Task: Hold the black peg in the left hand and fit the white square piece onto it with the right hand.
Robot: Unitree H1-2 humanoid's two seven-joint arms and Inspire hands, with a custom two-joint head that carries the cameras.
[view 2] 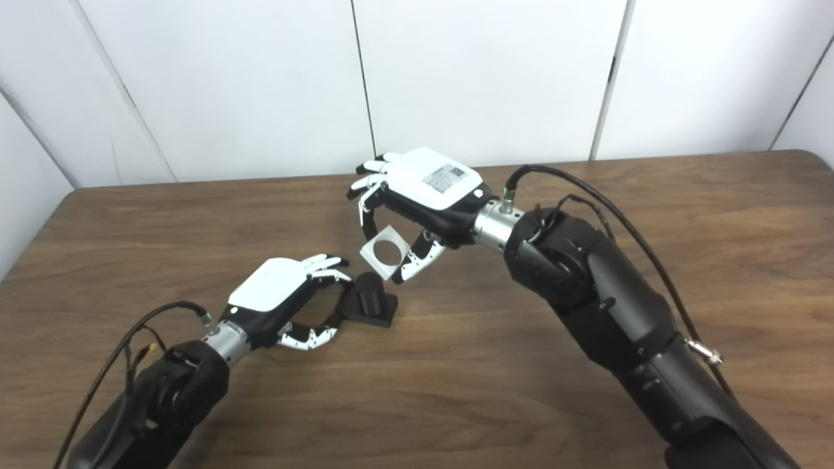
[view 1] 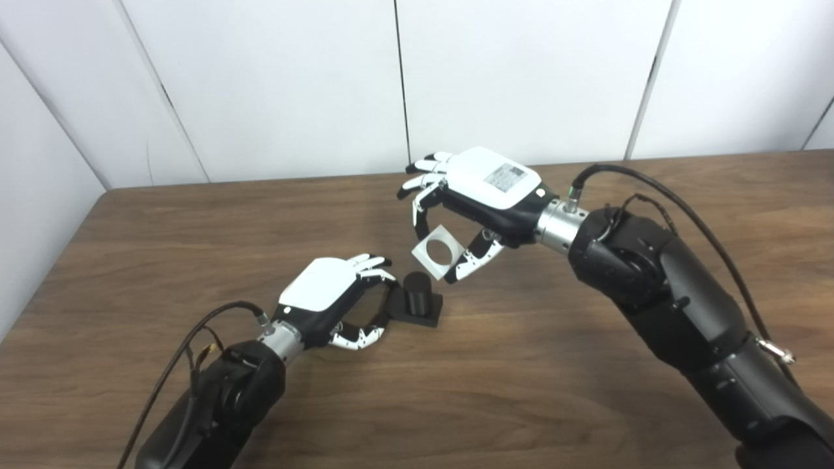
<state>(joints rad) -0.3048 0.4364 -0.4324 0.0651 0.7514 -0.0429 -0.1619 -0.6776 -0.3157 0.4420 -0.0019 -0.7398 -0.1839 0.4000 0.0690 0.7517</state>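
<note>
The black peg is a short cylinder on a square black base, resting on the wooden table. My left hand is part open at the base's left edge, fingers above and thumb below. My right hand is shut on the white square piece, which has a round hole in its middle. It holds the piece tilted in the air, just above and to the right of the peg, not touching it. The same shows in the right eye view: peg, piece.
White wall panels stand behind the table's far edge. Black cables run along both forearms.
</note>
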